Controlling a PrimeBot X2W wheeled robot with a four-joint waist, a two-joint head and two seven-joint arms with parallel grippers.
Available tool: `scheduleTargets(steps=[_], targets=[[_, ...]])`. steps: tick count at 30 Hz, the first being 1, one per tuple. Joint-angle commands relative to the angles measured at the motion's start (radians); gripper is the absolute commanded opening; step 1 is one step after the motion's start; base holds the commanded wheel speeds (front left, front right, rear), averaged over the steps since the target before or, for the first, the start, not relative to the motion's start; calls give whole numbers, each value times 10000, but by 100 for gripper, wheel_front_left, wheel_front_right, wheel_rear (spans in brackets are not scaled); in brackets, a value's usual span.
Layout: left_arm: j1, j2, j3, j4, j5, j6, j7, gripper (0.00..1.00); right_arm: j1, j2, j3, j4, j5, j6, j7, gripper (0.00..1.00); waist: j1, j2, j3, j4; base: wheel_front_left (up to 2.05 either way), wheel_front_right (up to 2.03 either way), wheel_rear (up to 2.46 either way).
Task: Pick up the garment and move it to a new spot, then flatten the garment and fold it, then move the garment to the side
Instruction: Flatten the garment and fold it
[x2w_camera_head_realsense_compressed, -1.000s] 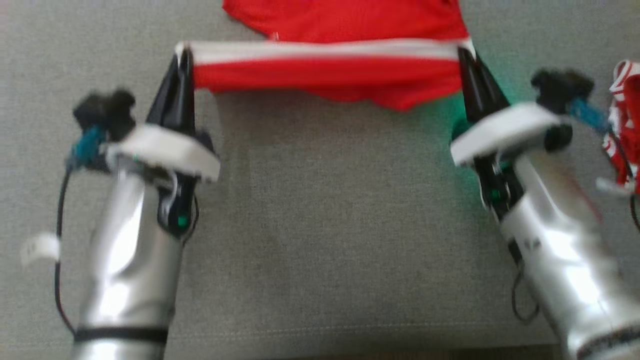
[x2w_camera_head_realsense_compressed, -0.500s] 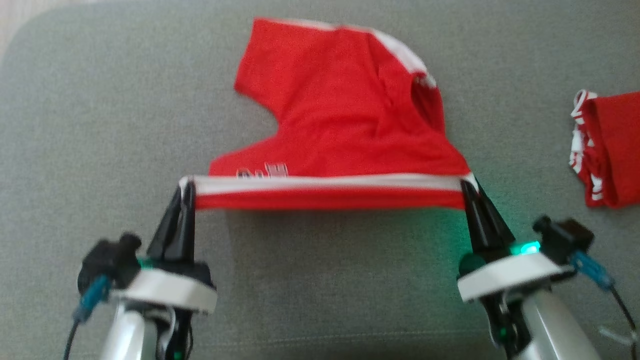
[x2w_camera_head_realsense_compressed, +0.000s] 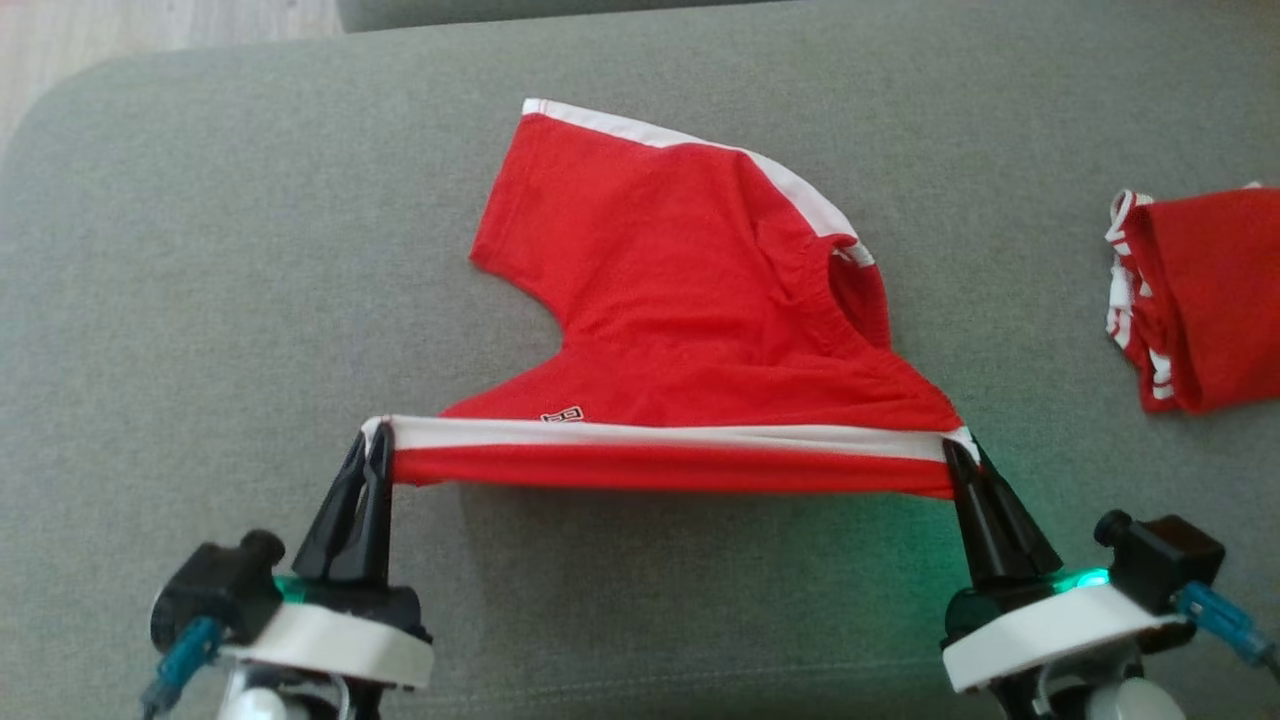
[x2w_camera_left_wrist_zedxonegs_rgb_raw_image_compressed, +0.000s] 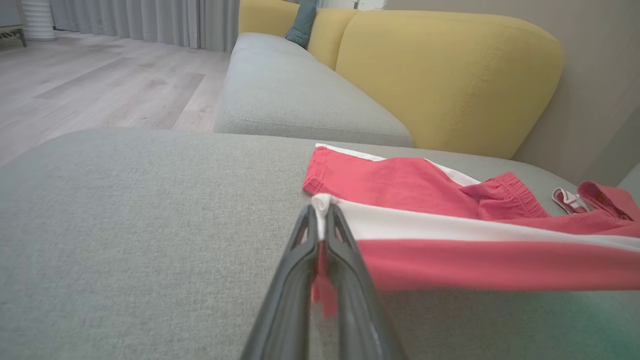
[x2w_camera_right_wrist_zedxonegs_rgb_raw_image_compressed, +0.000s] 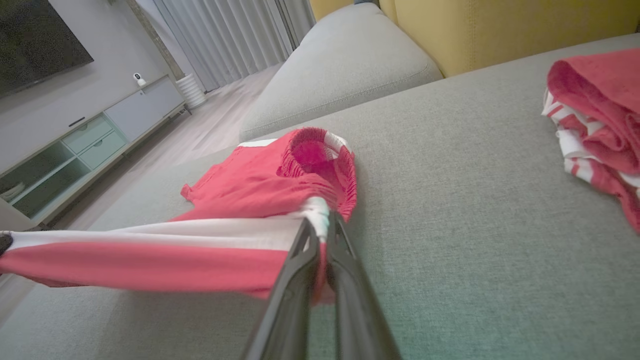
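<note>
Left gripper (x2w_camera_head_realsense_compressed: 373, 440) is clamped on one corner of the garment (x2w_camera_head_realsense_compressed: 690, 310). Right gripper (x2w_camera_head_realsense_compressed: 962, 452) is clamped on the opposite corner of the same edge. Both sets of fingers are long, dark, glossy and tapered, and they are pressed together with cloth pinched at the tips. In the left wrist view a red scrap pokes down between the left gripper's (x2w_camera_left_wrist_zedxonegs_rgb_raw_image_compressed: 322, 212) fingers.

The garment is soft red knit, shorts-shaped, with a white stripe. The held edge is a white band over red. It is stretched straight and taut between the two grippers and raised off the sofa cushion (x2w_camera_head_realsense_compressed: 200, 300). The rest of the cloth trails forward beyond the fingertips and lies flat-ish and lightly wrinkled on the cushion. A gathered, ribbed elastic opening sits just ahead of the right gripper (x2w_camera_right_wrist_zedxonegs_rgb_raw_image_compressed: 320, 222). There is a small white print just past the band, nearer the left gripper.

The cushion is grey woven fabric with a coarse texture and a rounded corner.

A second garment (x2w_camera_head_realsense_compressed: 1200, 300), red with white stripes, sits bunched and folded out to the right gripper's outer side, well apart from it. A yellow padded backrest (x2w_camera_left_wrist_zedxonegs_rgb_raw_image_compressed: 450, 75) is far ahead of the left gripper. A pale wood-plank floor (x2w_camera_left_wrist_zedxonegs_rgb_raw_image_compressed: 100, 85) lies beyond the cushion.
</note>
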Motion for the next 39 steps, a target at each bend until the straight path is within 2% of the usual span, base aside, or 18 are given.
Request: scheduleTargets(steps=[1,9,16,17,21,31,33,35,38,39], targets=[[-610,388,518,-334,-11,173,23,0,-283,-108,-179,-415,-36,-23,100,0,1,-1,153,-62,0,0,0],[-2764,950,67,329,-84,0,307,0,-1579,-101,-126,-205,105,-23,945,0,1,-1,891,-293,0,0,0],[-5383,1445,-727,2036,-564,-91,865,0,-3291,-100,-150,449,188,-23,2030,0,1,-1,1698,-574,0,0,0],[-6188,1576,-1051,2563,-774,-98,1019,0,-3797,-100,-151,667,163,-23,2396,0,1,-1,1912,-637,0,0,0],[-7806,1961,-1866,3639,-1309,-102,1105,0,-4743,-100,-116,972,241,-23,2644,0,1,-1,2294,-798,0,0,0],[-10781,2735,-4038,6711,-2991,-104,1143,0,-6179,-99,604,1919,790,-23,2393,0,1,-1,2867,-1365,0,0,0],[-11121,2845,-4375,7229,-3299,-104,994,0,-6341,-99,848,2096,938,-23,2294,26,1,-1,2945,-1471,0,0,0],[-11362,2870,-4636,7668,-3646,-104,822,0,-6461,-99,1029,2224,993,-23,2107,100,1,-1,2990,-1534,0,0,0],[-11583,2872,-4941,8236,-4212,-104,652,0,-6541,-99,1276,2277,1004,-23,1730,100,1,-1,3043,-1596,0,0,0],[-11630,2871,-5040,8346,-4407,-104,572,36,-6531,-99,1377,2251,1022,-23,1599,100,1,-1,3050,-1604,0,0,0]])
